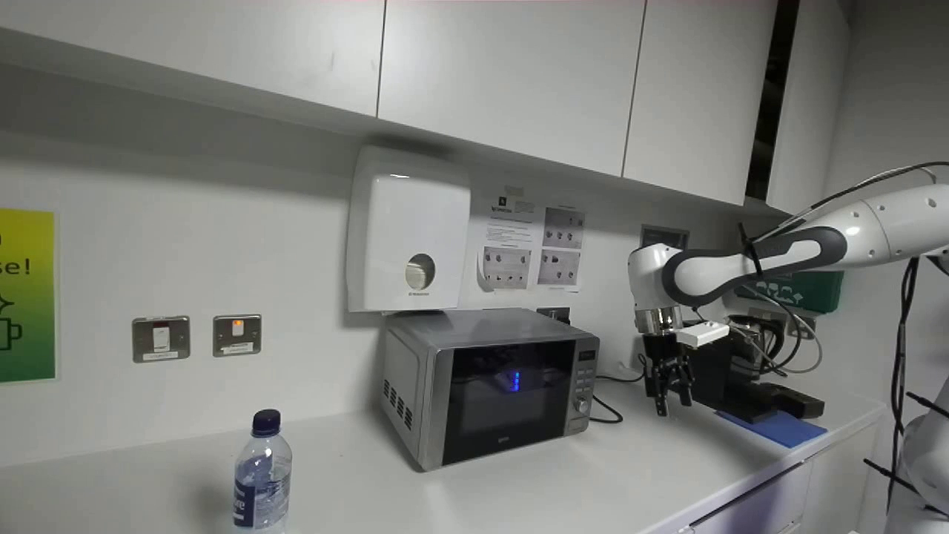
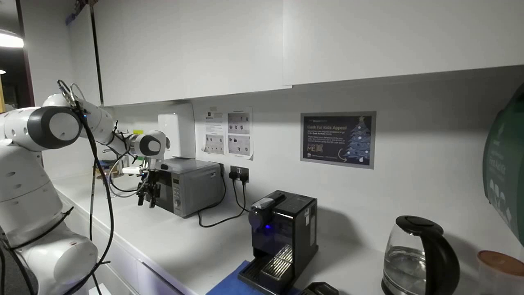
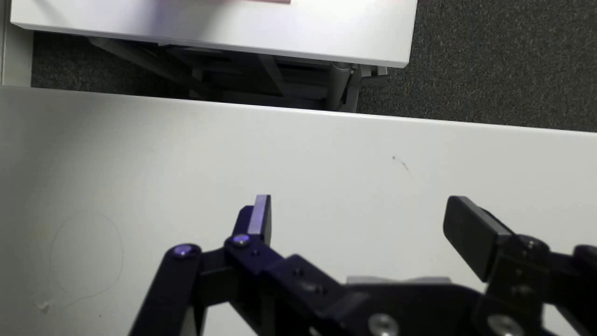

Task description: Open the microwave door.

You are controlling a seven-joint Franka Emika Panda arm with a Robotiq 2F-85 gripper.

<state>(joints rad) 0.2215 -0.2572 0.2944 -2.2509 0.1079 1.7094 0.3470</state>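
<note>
1. Microwave door point(image 1: 511, 400), a silver-framed dark glass panel, is shut in an exterior view, on a boxy silver-grey microwave point(image 1: 474, 330) standing on the flat white surface point(image 1: 630, 475). It faces outward, presumably so it can swing freely. The black jaws hang parted near the grey control panel point(image 1: 583, 386), likely the door's opening side. A clear plastic bottle point(image 1: 263, 482) with a dark blue cap stands beyond the opposite side; a widely swung door might come near it.
2. In an exterior view the jaws, before the microwave, hide part of the door. A black boxy coffee machine point(image 2: 301, 241) sits partly on a flat blue mat point(image 2: 235, 280), perhaps against drips, apart from the jaws.
3. In the wrist view the jaws are spread above the surface, gripping nothing; dark grey carpet point(image 3: 503, 60) lies past its edge. The door is out of this view, so re-aiming seems needed.
</note>
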